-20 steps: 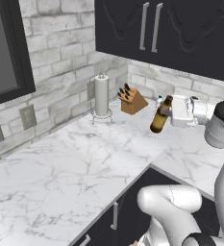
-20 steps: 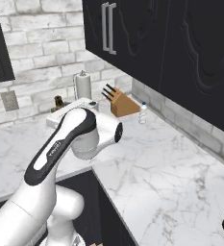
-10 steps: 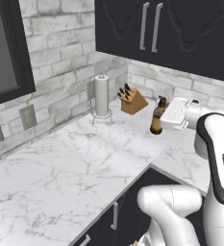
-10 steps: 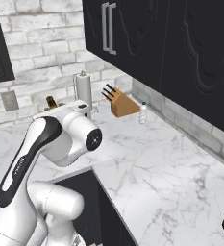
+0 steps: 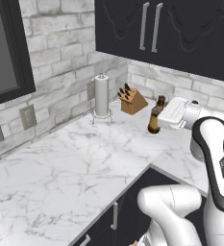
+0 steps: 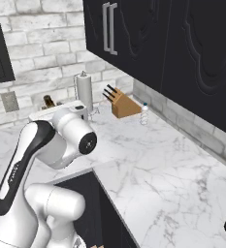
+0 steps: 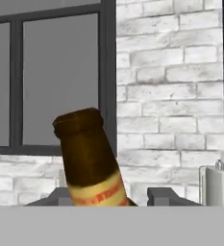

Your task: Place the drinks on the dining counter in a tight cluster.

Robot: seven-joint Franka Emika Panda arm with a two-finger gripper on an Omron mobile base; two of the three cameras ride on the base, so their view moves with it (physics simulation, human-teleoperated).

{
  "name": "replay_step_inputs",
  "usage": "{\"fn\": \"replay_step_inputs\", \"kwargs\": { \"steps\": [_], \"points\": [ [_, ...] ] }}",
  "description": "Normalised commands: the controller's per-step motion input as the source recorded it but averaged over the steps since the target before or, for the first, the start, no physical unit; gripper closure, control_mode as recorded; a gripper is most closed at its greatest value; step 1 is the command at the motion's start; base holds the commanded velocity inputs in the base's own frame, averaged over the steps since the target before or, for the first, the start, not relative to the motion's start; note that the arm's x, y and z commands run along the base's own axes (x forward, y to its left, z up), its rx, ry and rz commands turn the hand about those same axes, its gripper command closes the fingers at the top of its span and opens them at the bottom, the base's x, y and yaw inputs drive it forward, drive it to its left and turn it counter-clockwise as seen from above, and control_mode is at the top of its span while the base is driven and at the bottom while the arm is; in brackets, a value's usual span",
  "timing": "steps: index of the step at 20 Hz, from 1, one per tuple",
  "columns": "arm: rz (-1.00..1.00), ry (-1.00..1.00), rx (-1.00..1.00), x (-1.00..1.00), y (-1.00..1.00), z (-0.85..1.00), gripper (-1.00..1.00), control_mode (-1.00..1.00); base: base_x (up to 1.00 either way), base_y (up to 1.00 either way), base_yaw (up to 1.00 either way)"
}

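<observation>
A brown glass bottle [image 5: 154,126] with a pale label leans a little just over the L-shaped marble worktop [image 5: 84,163]. My gripper [image 5: 159,116] is shut on its body from the right. In the hand view the bottle [image 7: 89,158] rises tilted between my fingertips [image 7: 164,196]. Its neck [image 6: 49,101] pokes up behind my hand in the right base view. A clear water bottle [image 6: 144,114] with a blue cap stands by the back wall, right of the knife block. The dining counter is out of view.
A paper-towel roll [image 5: 102,95] and a wooden knife block [image 5: 133,103] stand in the worktop's corner against the brick wall. Dark upper cabinets [image 5: 180,33] hang over the right run. A dark-framed window [image 7: 51,77] faces the hand.
My arm has swung its elbow across and carried the brown bottle a little to the left. The grip has stayed the same, and the water bottle has not moved.
</observation>
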Motion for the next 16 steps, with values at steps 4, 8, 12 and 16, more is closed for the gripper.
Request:
{"fn": "replay_step_inputs", "kwargs": {
  "steps": [4,8,12,16],
  "points": [
    [0.00,0.00,0.04,-0.02,0.00,0.00,1.00,1.00,-0.25,-0.01,0.00],
    [0.00,0.00,0.00,0.00,0.00,0.00,1.00,1.00,-0.89,-0.15,0.04],
    [0.00,0.00,0.00,0.00,0.00,0.00,1.00,1.00,-0.95,-0.06,0.07],
    [0.00,0.00,0.00,0.00,0.00,0.00,1.00,1.00,-0.69,-0.01,0.14]
  ]
}}
